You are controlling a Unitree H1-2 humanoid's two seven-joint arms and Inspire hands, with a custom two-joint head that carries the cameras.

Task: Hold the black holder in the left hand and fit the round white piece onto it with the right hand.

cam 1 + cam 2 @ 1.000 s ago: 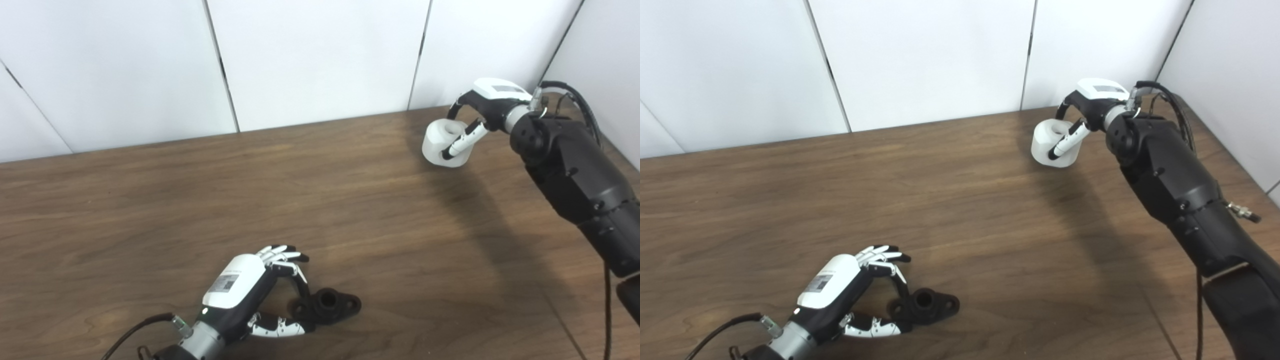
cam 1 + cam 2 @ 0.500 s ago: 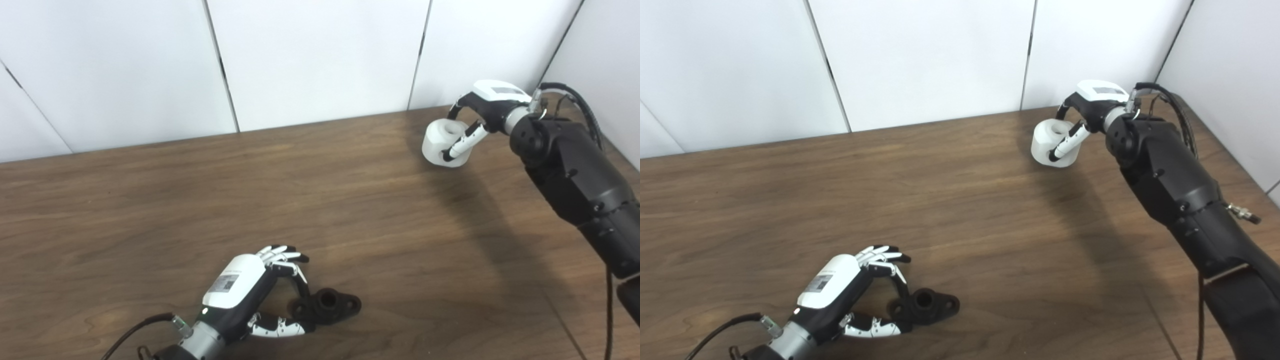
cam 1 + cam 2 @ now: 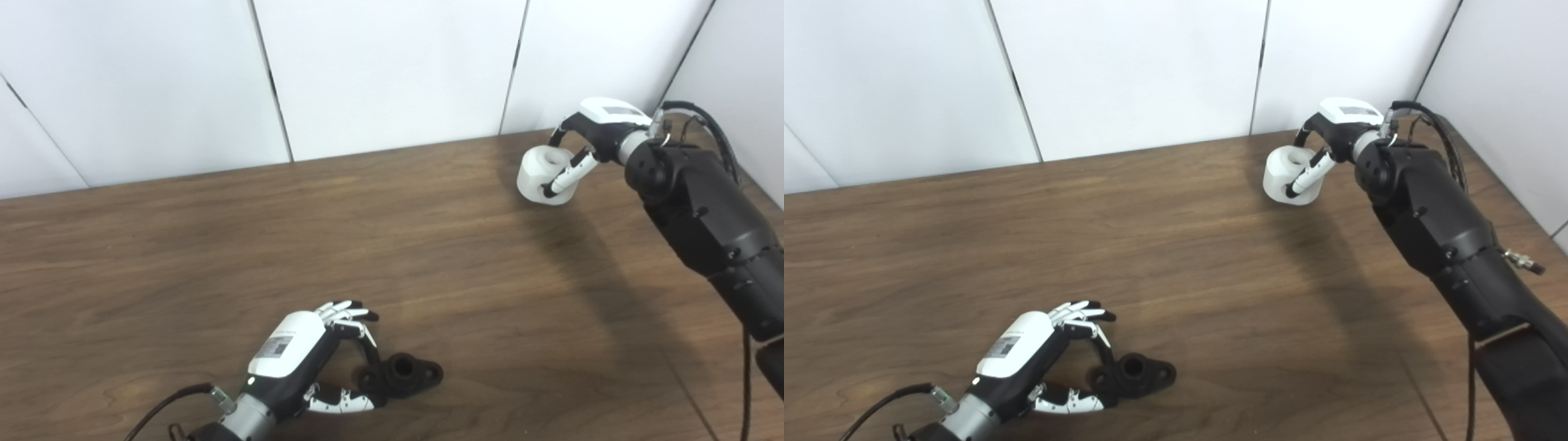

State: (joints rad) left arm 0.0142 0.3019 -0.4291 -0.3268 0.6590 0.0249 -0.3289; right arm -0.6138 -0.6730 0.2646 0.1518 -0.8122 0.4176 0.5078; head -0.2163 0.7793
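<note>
The black holder (image 3: 405, 371), a small flanged piece with a round socket, lies on the wooden table (image 3: 392, 245) near the front edge. My left hand (image 3: 303, 352) is at its left end, with thumb and a finger closed on that end. The round white piece (image 3: 538, 174), a thick ring with a centre hole, is at the far right, tilted. My right hand (image 3: 591, 131) is part open around it, fingers behind and thumb across its front, holding it just above the table. The two parts are far apart.
White wall panels (image 3: 392, 73) run along the table's back edge and close off the right side. My black right forearm (image 3: 704, 214) reaches over the table's right part. A cable (image 3: 159, 407) trails from the left wrist.
Hardly anything. My right hand with the white piece has not moved. My left hand and the black holder have not moved.
</note>
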